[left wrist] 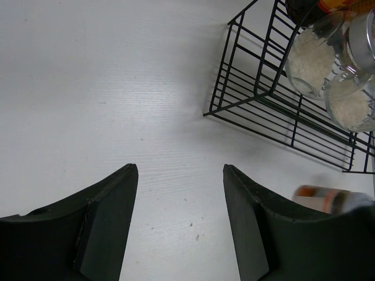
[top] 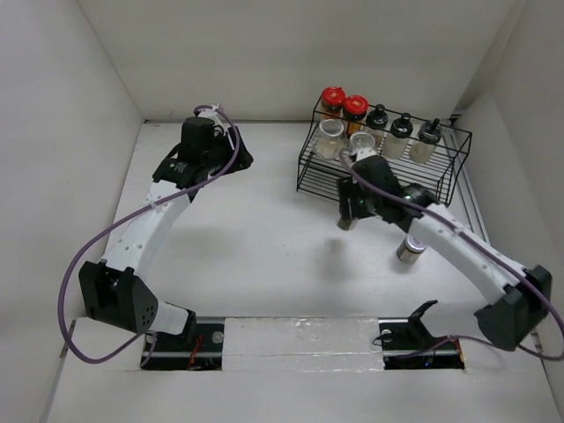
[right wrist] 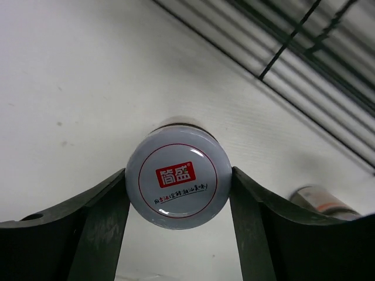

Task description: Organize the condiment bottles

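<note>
My right gripper [top: 348, 218] is shut on a spice jar with a silver printed lid [right wrist: 179, 184]; both fingers press the lid's sides, just in front of the black wire rack [top: 441, 189]. Another silver-lidded jar [top: 410, 249] stands on the table to the right and also shows in the right wrist view [right wrist: 325, 202]. The rack holds two red-lidded jars [top: 332, 97], three black-lidded jars [top: 401, 126] and two pale-filled jars [top: 330, 132] in front. My left gripper [top: 236, 160] is open and empty above the table [left wrist: 180, 175], left of the rack [left wrist: 246, 96].
White walls close the table at the back and on both sides. The rack's front left corner lies near the right arm's wrist. A purple cable [top: 97, 251] loops beside the left arm. Two pale-filled jars [left wrist: 310, 58] show inside the rack in the left wrist view.
</note>
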Controlling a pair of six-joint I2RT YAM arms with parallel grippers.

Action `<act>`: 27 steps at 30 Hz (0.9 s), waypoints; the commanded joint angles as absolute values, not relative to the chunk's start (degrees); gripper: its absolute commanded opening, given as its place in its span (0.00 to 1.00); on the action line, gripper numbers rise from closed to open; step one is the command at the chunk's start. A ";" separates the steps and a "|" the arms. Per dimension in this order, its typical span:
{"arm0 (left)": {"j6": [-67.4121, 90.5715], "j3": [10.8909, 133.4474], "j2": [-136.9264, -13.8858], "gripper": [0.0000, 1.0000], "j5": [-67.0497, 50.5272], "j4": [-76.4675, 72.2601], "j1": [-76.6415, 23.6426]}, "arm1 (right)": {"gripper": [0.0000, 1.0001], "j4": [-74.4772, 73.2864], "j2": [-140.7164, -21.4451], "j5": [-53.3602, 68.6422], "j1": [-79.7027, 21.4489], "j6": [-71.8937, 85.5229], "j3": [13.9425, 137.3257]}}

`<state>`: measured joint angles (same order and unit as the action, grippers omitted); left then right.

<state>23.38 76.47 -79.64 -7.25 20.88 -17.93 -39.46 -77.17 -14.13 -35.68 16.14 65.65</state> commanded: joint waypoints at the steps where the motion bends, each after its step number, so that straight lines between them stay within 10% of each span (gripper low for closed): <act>1: 22.59 76.29 -78.84 0.56 -7.20 20.39 -17.93 | 0.29 -40.68 -67.42 -16.44 -32.27 13.19 76.71; 23: 23.81 76.29 -80.07 0.57 -9.49 18.72 -17.93 | 0.30 -37.62 -85.51 -4.39 -5.45 3.52 92.37; 25: 23.82 75.59 -80.07 0.57 -9.49 18.20 -17.93 | 0.42 -38.32 -86.31 -3.87 -5.45 3.52 91.85; 27: 23.82 75.59 -80.07 0.57 -9.49 18.19 -17.93 | 0.76 -39.11 -86.31 -4.48 -6.15 3.52 91.85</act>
<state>23.44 76.47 -80.49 -8.71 20.40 -17.93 -44.62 -88.23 -5.26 -5.63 4.45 90.11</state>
